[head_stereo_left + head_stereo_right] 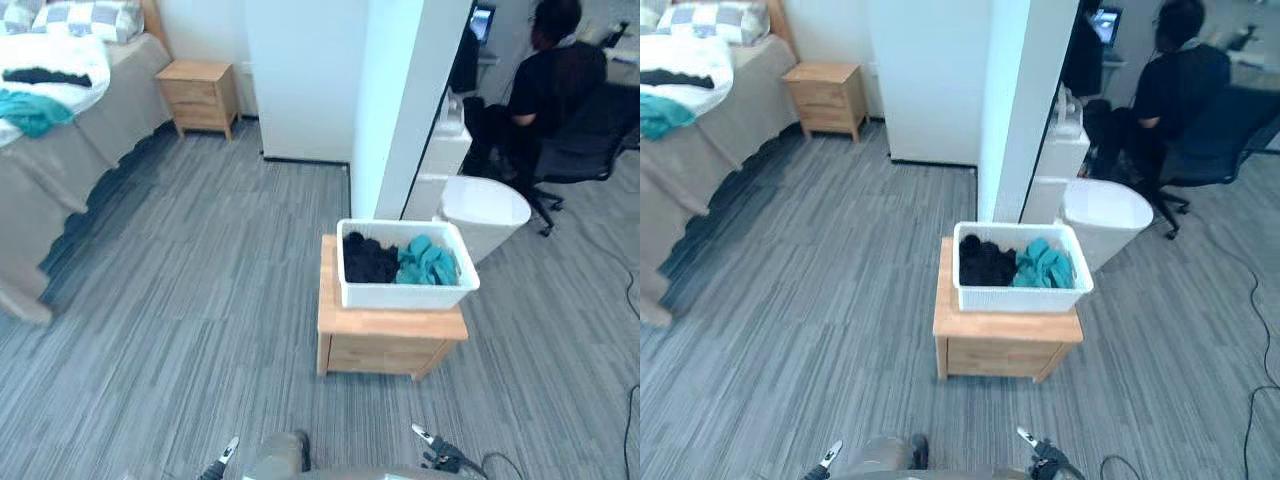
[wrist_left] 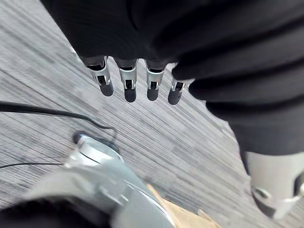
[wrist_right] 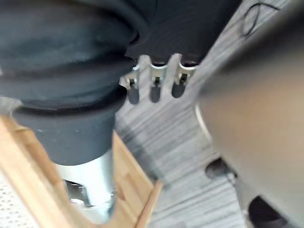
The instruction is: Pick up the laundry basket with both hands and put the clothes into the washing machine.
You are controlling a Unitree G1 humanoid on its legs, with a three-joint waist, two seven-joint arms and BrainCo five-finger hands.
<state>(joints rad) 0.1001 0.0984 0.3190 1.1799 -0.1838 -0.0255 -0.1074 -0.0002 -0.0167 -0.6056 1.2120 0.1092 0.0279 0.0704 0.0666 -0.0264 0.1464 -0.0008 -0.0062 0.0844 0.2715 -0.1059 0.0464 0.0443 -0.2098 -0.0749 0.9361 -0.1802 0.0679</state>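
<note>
While a bed [image 1: 60,170] is taking up ten o'clock and a person [image 1: 560,90] is sitting at two o'clock, one low wooden table [image 1: 390,322] is standing on the floor [image 1: 200,300] near the middle, a little toward four o'clock. One basket [image 1: 405,295] is sitting on the table. It is white, rectangular and open-topped, with a broad rim and walls sloping inward toward the base. Its long axis is running from nine to three o'clock, one long wall facing the robot. Two heaps are lying inside it: black clothes [image 1: 368,260] at the nine o'clock end and teal clothes [image 1: 428,265] at the three o'clock end, touching in the middle. The left hand [image 2: 129,85] and the right hand [image 3: 155,83] are hanging above the floor, fingers straight and relaxed, grasping nothing.
</note>
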